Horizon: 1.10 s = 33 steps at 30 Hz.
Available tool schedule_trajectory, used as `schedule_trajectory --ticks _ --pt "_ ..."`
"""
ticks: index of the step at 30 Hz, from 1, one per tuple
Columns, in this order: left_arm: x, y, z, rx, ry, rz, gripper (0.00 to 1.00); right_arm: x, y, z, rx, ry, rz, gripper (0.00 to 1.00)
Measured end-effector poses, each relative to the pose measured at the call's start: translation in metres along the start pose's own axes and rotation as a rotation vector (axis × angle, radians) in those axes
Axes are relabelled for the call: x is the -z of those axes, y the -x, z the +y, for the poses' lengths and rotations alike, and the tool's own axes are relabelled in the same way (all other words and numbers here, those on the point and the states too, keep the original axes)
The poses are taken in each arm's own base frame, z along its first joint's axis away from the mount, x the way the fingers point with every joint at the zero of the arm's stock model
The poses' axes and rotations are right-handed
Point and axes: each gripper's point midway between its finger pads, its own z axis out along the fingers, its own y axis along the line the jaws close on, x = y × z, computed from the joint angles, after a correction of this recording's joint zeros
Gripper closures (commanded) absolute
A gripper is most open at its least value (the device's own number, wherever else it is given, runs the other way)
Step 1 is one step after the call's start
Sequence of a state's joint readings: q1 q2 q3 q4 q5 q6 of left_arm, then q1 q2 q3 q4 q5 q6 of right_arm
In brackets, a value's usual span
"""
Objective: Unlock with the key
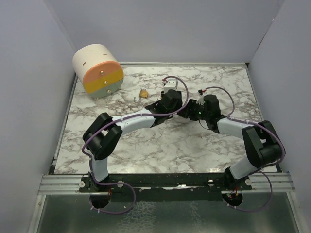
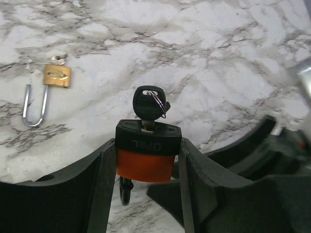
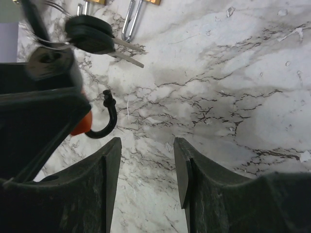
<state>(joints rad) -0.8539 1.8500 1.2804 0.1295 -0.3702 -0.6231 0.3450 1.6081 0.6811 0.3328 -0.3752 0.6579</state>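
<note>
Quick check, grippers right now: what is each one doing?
Left gripper: closed on the orange padlock, with the key in it.
Right gripper: open, holding nothing.

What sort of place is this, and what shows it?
Probably a robotics lab test cell: plain grey panel walls enclose a marble-patterned tabletop, and two robot arms are bolted to a metal rail at its edge.

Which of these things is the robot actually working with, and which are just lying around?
In the job: orange padlock; black key stuck in it.
Just lying about: small brass padlock; round drawer box.
</note>
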Motion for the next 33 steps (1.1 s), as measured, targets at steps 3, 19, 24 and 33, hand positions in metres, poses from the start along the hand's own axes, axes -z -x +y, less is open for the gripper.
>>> schedule_trajectory --ticks 3,19,24,33 --pt "0.002 -0.005 0.021 -0.042 0.059 0.014 1.0 0.013 0.012 0.003 0.031 -0.016 -0.045 0.52" --pt "-0.014 -0.015 0.07 -0.166 0.229 0.084 1.0 0.068 0.067 0.0 0.119 -0.108 -0.239 0.51" --pt "-0.023 -0.027 0.069 -0.184 0.234 0.117 1.0 0.088 0.088 0.005 0.155 -0.122 -0.323 0.51" --pt "-0.01 -0.044 0.095 -0.251 0.311 0.172 1.0 0.094 0.09 -0.003 0.159 -0.147 -0.335 0.51"
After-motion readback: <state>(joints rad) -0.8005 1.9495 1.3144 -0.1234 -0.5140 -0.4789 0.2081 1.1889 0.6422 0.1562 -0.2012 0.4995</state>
